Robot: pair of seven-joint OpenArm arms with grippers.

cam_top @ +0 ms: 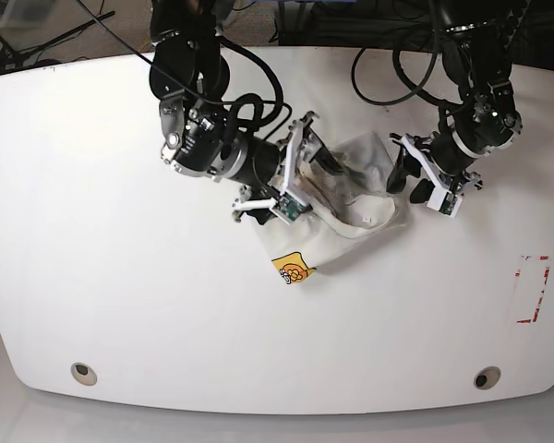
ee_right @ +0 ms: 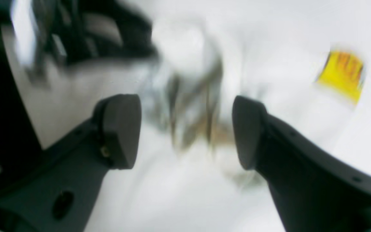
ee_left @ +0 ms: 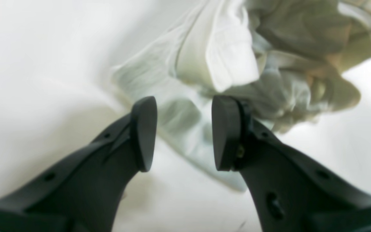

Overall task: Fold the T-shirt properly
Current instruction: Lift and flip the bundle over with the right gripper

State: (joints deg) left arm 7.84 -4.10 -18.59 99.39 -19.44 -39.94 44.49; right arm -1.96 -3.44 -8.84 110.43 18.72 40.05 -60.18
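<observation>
The off-white T-shirt (cam_top: 360, 208) lies crumpled in a heap in the middle of the white table (cam_top: 120, 231). Its yellow-orange patch label (cam_top: 293, 269) shows at the heap's front left corner. My right gripper (cam_top: 325, 166) is over the heap's back left part. In the right wrist view its jaws (ee_right: 185, 129) stand wide apart, with blurred cloth (ee_right: 188, 106) beyond them and the label (ee_right: 341, 75) at the right. My left gripper (cam_top: 408, 182) is at the heap's right edge. It is open (ee_left: 185, 132), with bunched shirt folds (ee_left: 237, 61) just past the fingertips and nothing pinched.
A red-outlined rectangle (cam_top: 533, 288) is marked near the table's right edge. Two round holes (cam_top: 80, 372) (cam_top: 483, 377) sit near the front edge. Black cables (cam_top: 388, 83) trail from both arm bases at the back.
</observation>
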